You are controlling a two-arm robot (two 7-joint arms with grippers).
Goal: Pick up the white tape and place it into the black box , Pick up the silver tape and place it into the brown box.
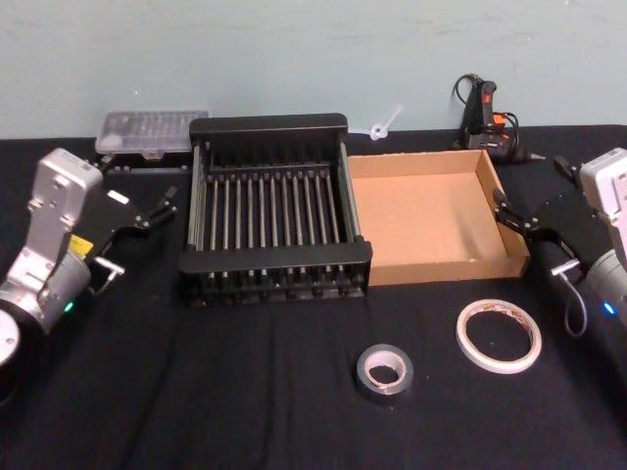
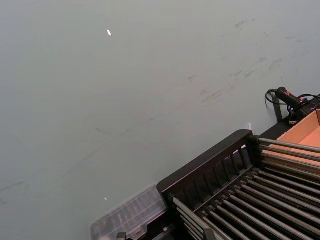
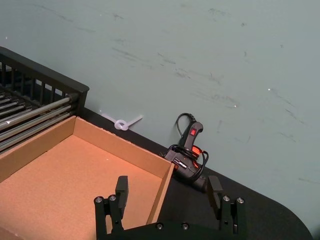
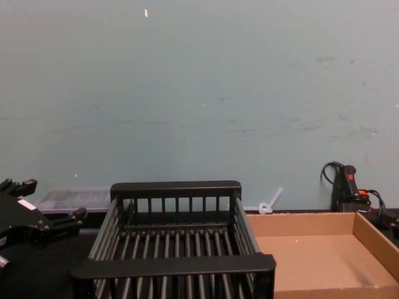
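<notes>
The white tape [image 1: 498, 336] lies flat on the black cloth at the front right, in front of the brown box [image 1: 431, 217]. The silver tape [image 1: 384, 373] lies to its left, nearer the front edge. The black box [image 1: 274, 208] stands mid-table, its right side against the brown box, and both are bare inside. My left gripper [image 1: 139, 191] hovers open to the left of the black box [image 4: 174, 249]. My right gripper [image 3: 167, 189] hovers open at the brown box's [image 3: 75, 175] far right corner, with nothing between its fingers [image 3: 121, 187]; in the head view the right gripper [image 1: 534, 191] sits behind the white tape.
A clear plastic case [image 1: 152, 132] lies at the back left behind my left gripper. A black and red glue gun [image 1: 485, 113] with its cable leans at the wall behind the brown box. A small white plastic piece [image 1: 382, 125] lies by the wall.
</notes>
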